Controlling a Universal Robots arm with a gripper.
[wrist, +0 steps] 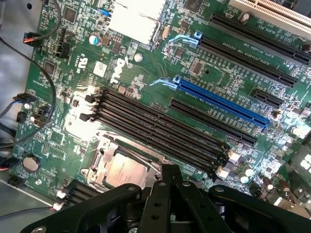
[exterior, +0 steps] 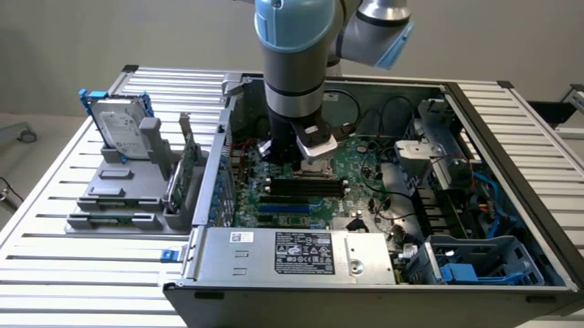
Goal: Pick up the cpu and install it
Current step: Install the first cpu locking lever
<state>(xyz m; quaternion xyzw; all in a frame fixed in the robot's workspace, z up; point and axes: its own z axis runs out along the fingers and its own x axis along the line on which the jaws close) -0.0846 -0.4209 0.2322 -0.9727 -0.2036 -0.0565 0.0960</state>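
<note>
Gripper [wrist: 170, 177] fingers pressed together just above cpu [wrist: 124, 171], which sits in socket [wrist: 99, 162] on motherboard [wrist: 146, 63] beside RAM slots [wrist: 160, 128]; judgement: chip looks seated, so keep approach vertical, light contact, check corners flush w/ frame.

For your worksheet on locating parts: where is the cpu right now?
The cpu lies in the motherboard's socket, beside the black memory slots, directly beneath the end effector.
</note>
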